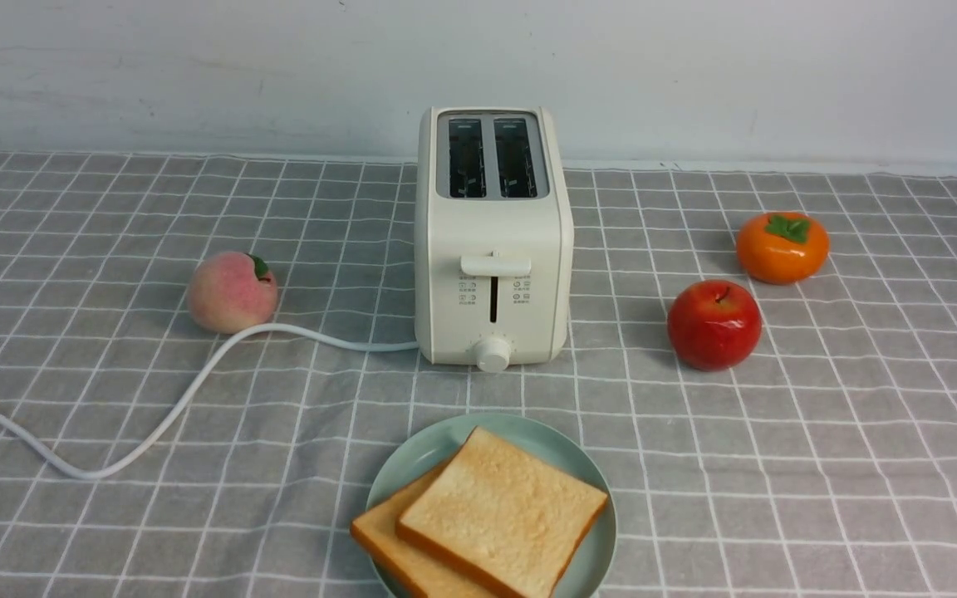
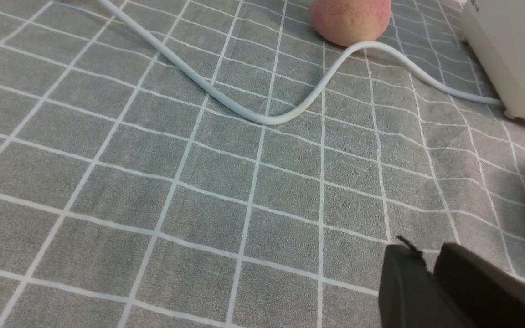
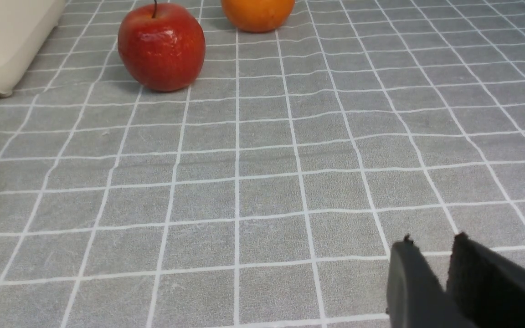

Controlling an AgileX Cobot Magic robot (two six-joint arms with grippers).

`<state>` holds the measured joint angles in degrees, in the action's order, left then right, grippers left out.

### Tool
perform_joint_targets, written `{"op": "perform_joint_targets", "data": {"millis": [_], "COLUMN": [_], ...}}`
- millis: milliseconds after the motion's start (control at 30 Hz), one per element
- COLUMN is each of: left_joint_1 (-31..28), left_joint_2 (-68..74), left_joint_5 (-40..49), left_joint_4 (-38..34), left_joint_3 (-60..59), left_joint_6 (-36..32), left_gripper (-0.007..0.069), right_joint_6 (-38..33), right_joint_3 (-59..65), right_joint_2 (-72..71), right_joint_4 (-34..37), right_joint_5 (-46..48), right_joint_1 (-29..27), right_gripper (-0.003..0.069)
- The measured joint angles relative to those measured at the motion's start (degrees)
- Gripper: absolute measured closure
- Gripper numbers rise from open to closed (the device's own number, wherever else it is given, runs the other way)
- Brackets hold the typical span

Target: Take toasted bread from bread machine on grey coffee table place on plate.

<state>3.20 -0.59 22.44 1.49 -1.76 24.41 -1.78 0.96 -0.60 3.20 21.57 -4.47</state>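
Two slices of toasted bread [image 1: 502,517] already lie on the plate [image 1: 591,473] at the lower centre, and the bread machine [image 1: 493,237] above shows empty slots. Our left gripper [image 2: 429,262] and right gripper [image 3: 433,248] are narrow and hold nothing. We judge it best to keep both arms away from the plate.

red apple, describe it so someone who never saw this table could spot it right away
Start at the cream-white toaster standing mid-table on the grey checked cloth. Look to the robot's right of it: two round fruits sit there, and the red apple is the nearer one, closer to the toaster. It is glossy deep red with a thin stem, unlike the orange persimmon with its green leafy cap behind it.
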Motion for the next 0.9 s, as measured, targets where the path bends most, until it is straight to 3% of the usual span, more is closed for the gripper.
{"op": "perform_joint_targets", "data": {"millis": [900], "left_joint_1": [0.0], "left_joint_2": [0.0], "left_joint_5": [0.0], "left_joint_4": [0.0], "left_joint_3": [0.0], "left_joint_6": [0.0], "left_gripper": [0.0514], "right_joint_6": [0.0], "right_joint_3": [0.0], "right_joint_2": [0.0], "right_joint_4": [0.0], "right_joint_5": [0.0], "right_joint_1": [0.0], "right_gripper": [0.0491]}}
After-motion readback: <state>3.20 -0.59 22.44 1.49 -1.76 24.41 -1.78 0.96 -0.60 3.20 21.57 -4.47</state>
